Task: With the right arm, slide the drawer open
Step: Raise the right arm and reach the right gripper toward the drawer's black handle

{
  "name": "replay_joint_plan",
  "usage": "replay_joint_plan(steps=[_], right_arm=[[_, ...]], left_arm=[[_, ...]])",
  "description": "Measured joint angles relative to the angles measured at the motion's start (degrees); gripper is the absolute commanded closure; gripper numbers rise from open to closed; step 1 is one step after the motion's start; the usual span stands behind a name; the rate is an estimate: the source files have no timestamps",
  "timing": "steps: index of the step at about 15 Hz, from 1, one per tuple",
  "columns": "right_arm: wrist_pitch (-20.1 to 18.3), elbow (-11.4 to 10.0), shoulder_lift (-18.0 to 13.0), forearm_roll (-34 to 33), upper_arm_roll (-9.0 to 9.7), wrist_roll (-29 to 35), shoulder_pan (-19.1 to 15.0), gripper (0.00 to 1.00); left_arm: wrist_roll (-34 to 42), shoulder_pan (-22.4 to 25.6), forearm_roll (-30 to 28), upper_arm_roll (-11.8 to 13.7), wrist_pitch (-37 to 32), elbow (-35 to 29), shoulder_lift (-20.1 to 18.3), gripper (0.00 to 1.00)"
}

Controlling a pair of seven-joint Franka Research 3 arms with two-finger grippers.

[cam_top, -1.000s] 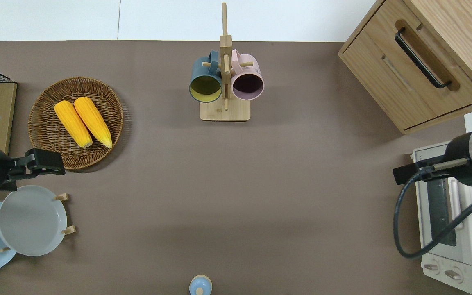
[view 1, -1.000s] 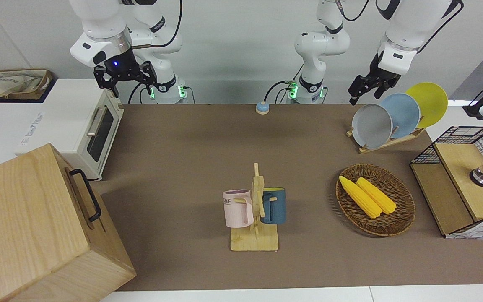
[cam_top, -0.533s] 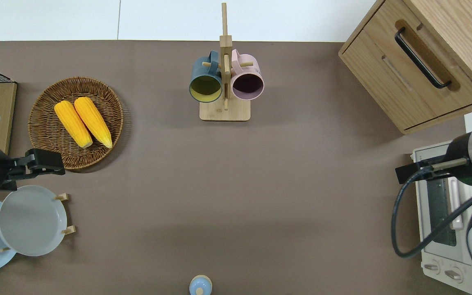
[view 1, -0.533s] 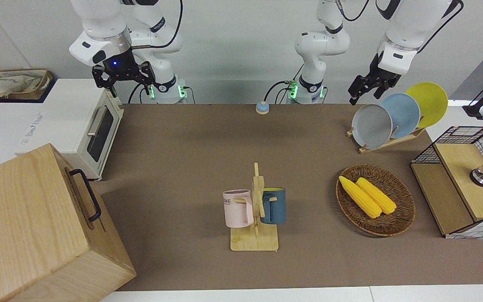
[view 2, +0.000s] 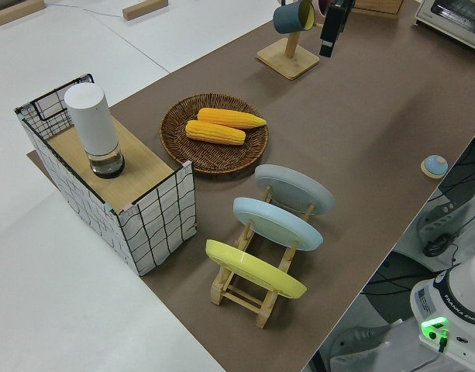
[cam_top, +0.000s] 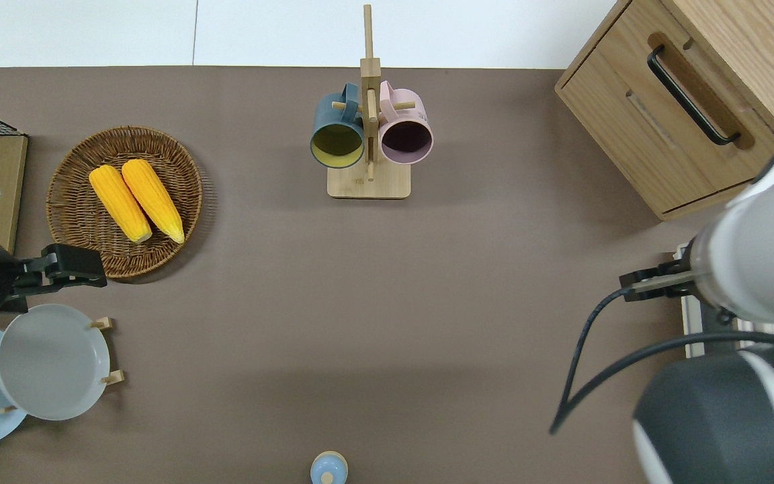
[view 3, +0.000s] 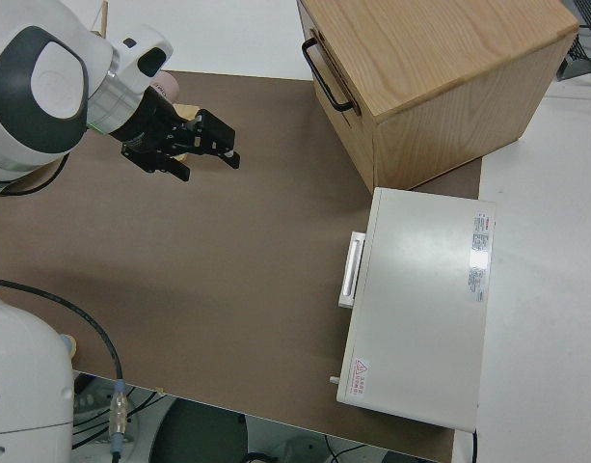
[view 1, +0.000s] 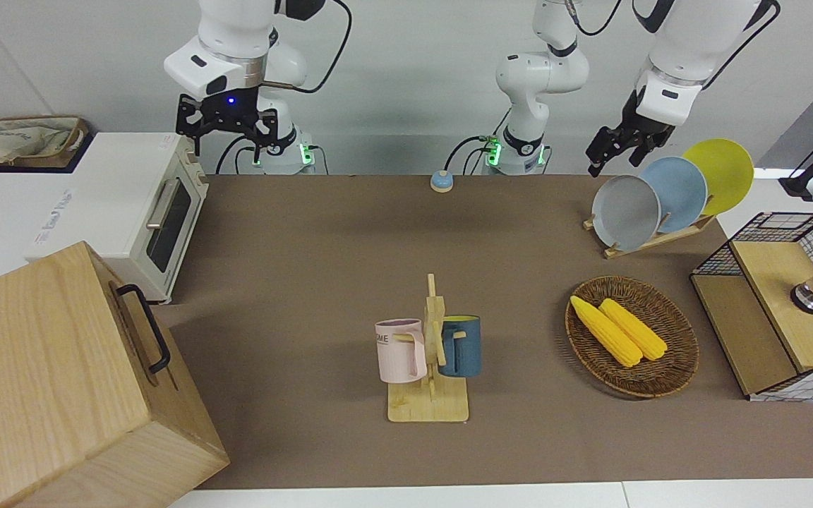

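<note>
Saw the right arm reaching out, with a blue light on its wrist. Found the right pincer up in the air, over the bare brown table, just in front of the white toaster oven. Saw its two fingers spread wide apart, with nothing between them. Touched nothing.

Found the drawer pushed all the way into the big wooden cabinet. Saw its black bar handle well apart from the right pincer. Found the cabinet at the right arm's end of the table, farther from the robots than the toaster oven and just beside it.

Saw the left arm parked.

Spotted a wooden mug rack near the middle of the table, with a pink mug and a dark blue mug hanging on it. Spotted a round wicker basket toward the left arm's end, with two yellow corn cobs lying in it side by side. Saw a plate rack nearer to the robots than the basket, holding a grey plate, a blue plate and a yellow plate on edge.
</note>
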Motion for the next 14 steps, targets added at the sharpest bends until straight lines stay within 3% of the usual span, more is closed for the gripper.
replay_joint_plan(steps=[5, 9, 12, 14], right_arm=[[2.89, -2.88, 1.78, -13.93, 4.35, 4.12, 1.52, 0.013], [3.91, -4.62, 5.04, -22.82, 8.12, 11.50, 2.18, 0.013], [5.12, -5.08, 7.40, -30.22, 8.93, 13.06, 2.51, 0.011], [6.87, -6.95, 9.08, -37.39, 8.90, 13.98, 2.95, 0.013]], left_arm=[[0.00, 0.00, 0.00, 0.00, 0.00, 0.00, 0.00, 0.01], [0.00, 0.00, 0.00, 0.00, 0.00, 0.00, 0.00, 0.01], [0.00, 0.00, 0.00, 0.00, 0.00, 0.00, 0.00, 0.01], [0.00, 0.00, 0.00, 0.00, 0.00, 0.00, 0.00, 0.01]])
